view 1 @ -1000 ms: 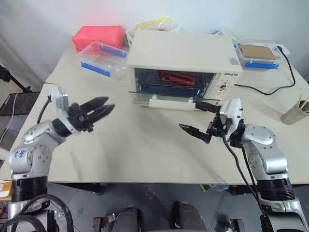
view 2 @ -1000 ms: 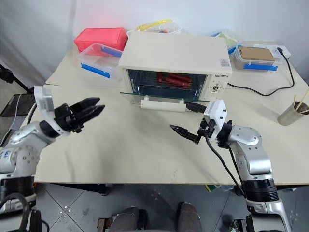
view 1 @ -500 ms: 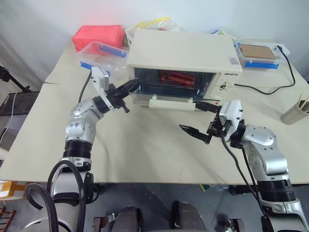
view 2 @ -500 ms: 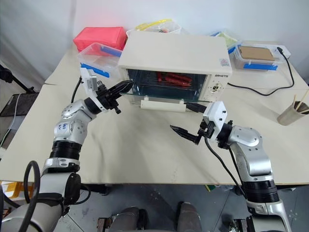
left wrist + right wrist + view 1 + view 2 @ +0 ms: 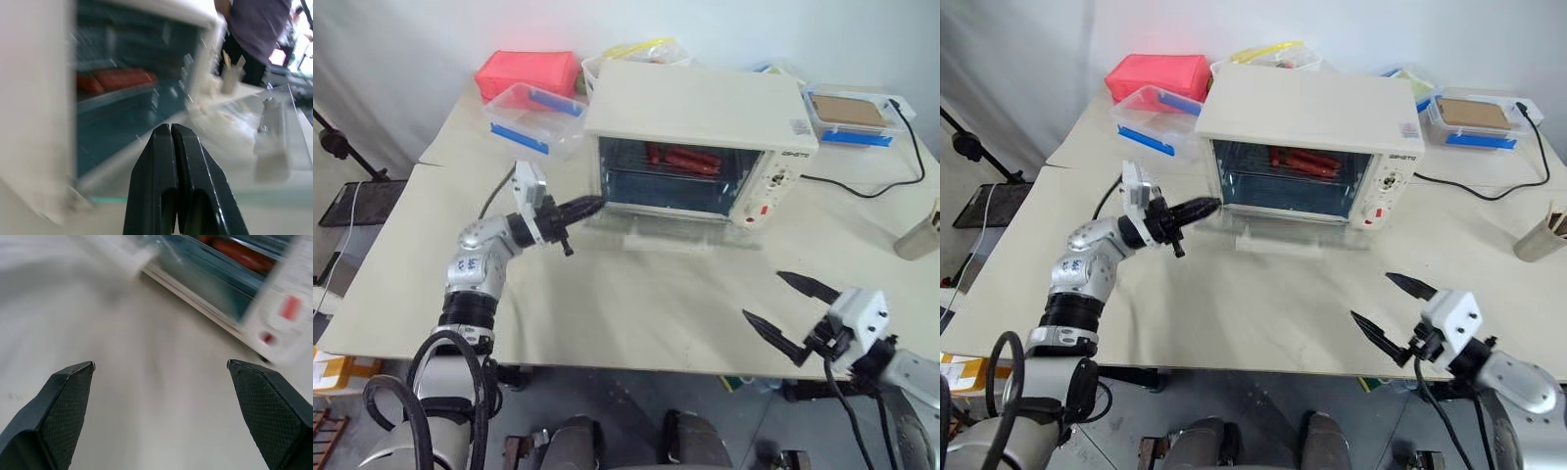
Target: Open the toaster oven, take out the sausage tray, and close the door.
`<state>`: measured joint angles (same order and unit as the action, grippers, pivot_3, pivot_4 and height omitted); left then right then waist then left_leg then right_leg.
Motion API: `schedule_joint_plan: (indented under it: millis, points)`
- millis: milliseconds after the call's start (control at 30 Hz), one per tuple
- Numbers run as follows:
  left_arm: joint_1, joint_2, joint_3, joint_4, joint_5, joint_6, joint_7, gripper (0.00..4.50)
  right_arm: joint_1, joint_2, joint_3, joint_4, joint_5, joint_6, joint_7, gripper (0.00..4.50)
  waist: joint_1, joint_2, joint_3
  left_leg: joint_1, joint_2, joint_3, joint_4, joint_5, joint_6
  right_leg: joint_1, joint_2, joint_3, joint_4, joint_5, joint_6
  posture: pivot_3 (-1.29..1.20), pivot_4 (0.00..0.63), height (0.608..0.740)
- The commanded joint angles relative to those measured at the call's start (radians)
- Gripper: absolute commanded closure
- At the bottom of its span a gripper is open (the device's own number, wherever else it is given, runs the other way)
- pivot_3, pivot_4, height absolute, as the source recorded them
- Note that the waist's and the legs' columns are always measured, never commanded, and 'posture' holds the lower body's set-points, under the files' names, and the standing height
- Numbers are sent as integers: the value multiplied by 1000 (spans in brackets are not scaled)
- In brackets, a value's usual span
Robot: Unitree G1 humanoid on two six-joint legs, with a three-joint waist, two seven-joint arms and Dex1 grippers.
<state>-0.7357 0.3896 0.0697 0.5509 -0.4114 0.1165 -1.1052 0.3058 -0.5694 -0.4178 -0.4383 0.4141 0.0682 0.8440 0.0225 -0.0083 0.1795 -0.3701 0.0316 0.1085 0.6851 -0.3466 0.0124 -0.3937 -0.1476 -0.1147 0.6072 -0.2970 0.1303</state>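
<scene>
The cream-white toaster oven [image 5: 695, 103] stands at the middle of the table. Its glass door [image 5: 651, 227] is partly open and still dropping in front, with the white bar handle [image 5: 1293, 241] toward me. Inside, red sausages rest on the sausage tray [image 5: 680, 158], which also appears in the left wrist view [image 5: 120, 83]. My left gripper [image 5: 595, 204] is shut on nothing, its tips at the oven's front left corner, just above the door's left edge. My right gripper [image 5: 764, 296] is open and empty, low over the near right part of the table, apart from the oven.
Clear plastic boxes with blue clips [image 5: 530, 117] and a red box [image 5: 529, 70] sit behind the oven's left. Another clipped box [image 5: 852, 110] and a black cord [image 5: 862, 188] lie at the right. A cup [image 5: 920, 233] stands at the right edge. A person [image 5: 259, 29] stands beyond the table.
My left gripper went from open to shut and swung in to the oven's front left corner. The right arm pulled back toward the table's near right edge. The camera also shifted.
</scene>
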Motion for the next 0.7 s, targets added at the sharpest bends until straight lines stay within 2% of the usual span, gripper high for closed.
schedule_joint_plan:
  millis: [33, 167, 300, 367, 500, 700]
  points:
    - [78, 14, -30, -99, 20, -8, -31, 4436, -6, -31, -90, -57, 22, -16, -34, 0, -8, 0, 0, 0, 0, 0, 0, 0, 0, 0, 0, 0, 0, 0, 0, 0, 150, 740]
    - [153, 32, -35, -167, 34, 1, -11, 4436, -119, -62, -15, -63, -26, 3, -74, 0, -19, 0, 0, 0, 1, 0, 0, 0, -1, -1, 1, 1, 1, 0, 0, 0, 150, 740]
    - [205, 35, -21, -216, 30, -1, 27, 4436, -253, -76, 120, -83, -86, 72, -122, 0, -23, 0, 0, 1, 1, -3, 0, 0, -1, -1, 0, 1, 2, 0, -1, 0, 150, 740]
    - [252, 36, 0, -265, 15, 2, 53, 4436, -356, -69, 234, -87, -173, 157, -187, 0, -23, 0, 0, 0, 1, -4, 0, 0, -1, -2, 0, 1, 2, -1, -1, 0, 150, 740]
    - [334, 41, 34, -373, -5, -14, 88, 3244, -532, -19, 409, -31, -286, 169, -234, 0, -24, 0, 0, 0, 1, -7, 0, 0, 0, -3, -1, 2, 3, -1, -1, 0, 150, 740]
    - [470, 44, 87, -572, -40, 29, 189, 1538, -845, 91, 632, 293, -572, 46, -362, 0, -28, 0, 0, -1, 1, -7, 0, 0, 0, -4, -1, 2, 4, -1, -1, 0, 150, 740]
